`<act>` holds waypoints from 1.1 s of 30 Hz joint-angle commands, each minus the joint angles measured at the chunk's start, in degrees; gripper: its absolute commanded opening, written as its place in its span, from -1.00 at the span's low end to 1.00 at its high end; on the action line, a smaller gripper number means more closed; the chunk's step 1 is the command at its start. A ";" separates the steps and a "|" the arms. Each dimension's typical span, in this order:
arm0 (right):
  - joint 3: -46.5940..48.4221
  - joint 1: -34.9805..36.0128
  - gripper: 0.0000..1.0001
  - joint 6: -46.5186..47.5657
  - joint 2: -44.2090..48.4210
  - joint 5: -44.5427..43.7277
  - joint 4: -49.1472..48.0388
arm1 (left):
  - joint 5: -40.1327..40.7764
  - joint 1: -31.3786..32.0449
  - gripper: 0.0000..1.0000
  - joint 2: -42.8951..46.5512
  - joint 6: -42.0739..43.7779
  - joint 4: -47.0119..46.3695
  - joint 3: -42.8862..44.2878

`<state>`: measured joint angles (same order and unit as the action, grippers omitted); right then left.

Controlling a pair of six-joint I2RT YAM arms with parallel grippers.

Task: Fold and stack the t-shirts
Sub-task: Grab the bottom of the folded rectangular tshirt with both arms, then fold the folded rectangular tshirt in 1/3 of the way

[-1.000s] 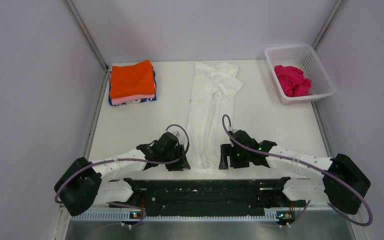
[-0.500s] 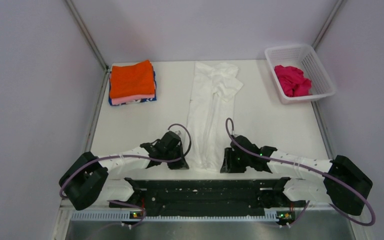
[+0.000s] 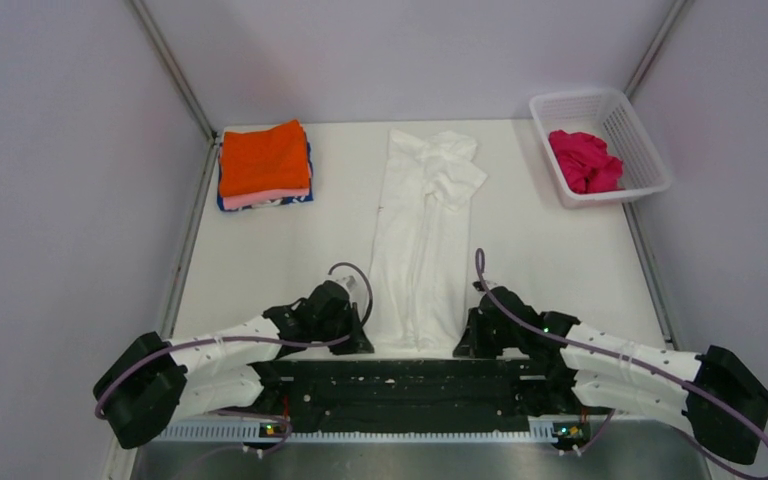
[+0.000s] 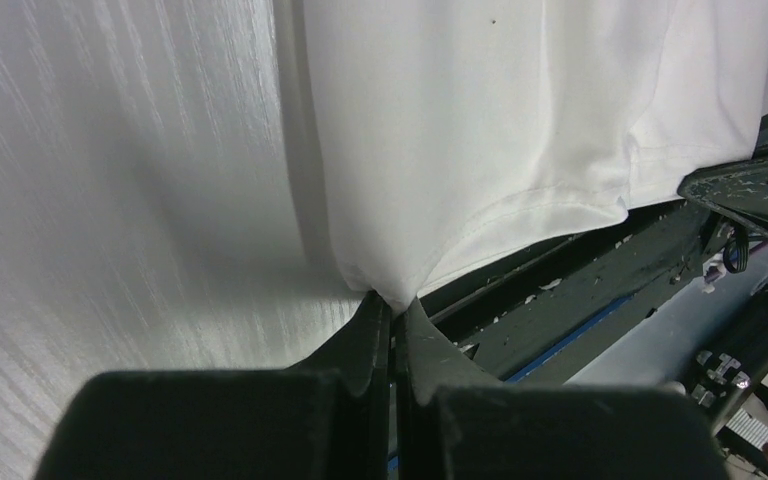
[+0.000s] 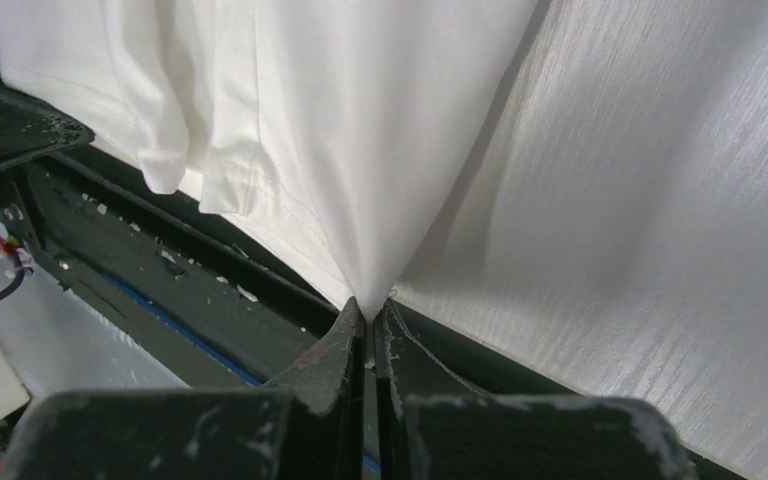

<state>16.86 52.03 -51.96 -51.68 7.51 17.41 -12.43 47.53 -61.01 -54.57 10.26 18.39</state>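
Note:
A white t-shirt (image 3: 422,240) lies folded lengthwise into a long strip down the middle of the table. My left gripper (image 3: 364,340) is shut on its near left hem corner (image 4: 397,290). My right gripper (image 3: 464,345) is shut on the near right hem corner (image 5: 368,290). Both corners are pinched tight between the jaws, and the cloth is drawn into a point at each. The hem (image 4: 550,195) lies along the near edge of the table. A stack of folded t-shirts (image 3: 264,165), orange on top, sits at the far left. A magenta t-shirt (image 3: 584,160) lies crumpled in the basket.
The white lattice basket (image 3: 643,165) stands at the far right corner. The black base rail (image 3: 410,385) of the arms runs along the near table edge, just below both grippers. Grey walls close in on the left, right and back.
Both grippers have moved toward the near edge and closed on the shirt's hem corners. The hem has been drawn nearer and spread wider.

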 commanded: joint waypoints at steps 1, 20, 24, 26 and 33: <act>-0.14 0.99 -1.00 -1.23 2.68 1.95 -2.01 | -1.33 0.46 -1.00 2.64 0.03 0.26 0.08; 21.08 -18.14 -1.00 11.77 -10.56 -5.38 -4.04 | 8.50 -12.23 -1.00 -21.94 12.33 1.86 35.10; 25.05 -22.88 -1.00 14.08 -17.03 -4.26 -7.89 | 7.94 -14.26 -1.00 -30.78 14.96 2.09 45.29; 27.63 -25.11 -1.00 15.31 -21.00 -3.38 -8.40 | 8.84 -15.36 -1.00 -34.73 15.94 4.83 50.19; 31.23 -30.94 -1.00 15.87 -30.55 1.70 -15.18 | 7.59 -18.84 -1.00 -42.80 20.08 5.42 59.47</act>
<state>44.29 23.53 -38.06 -78.91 6.15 8.01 -4.32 30.46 -101.36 -38.72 15.44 72.90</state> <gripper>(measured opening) 0.013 0.018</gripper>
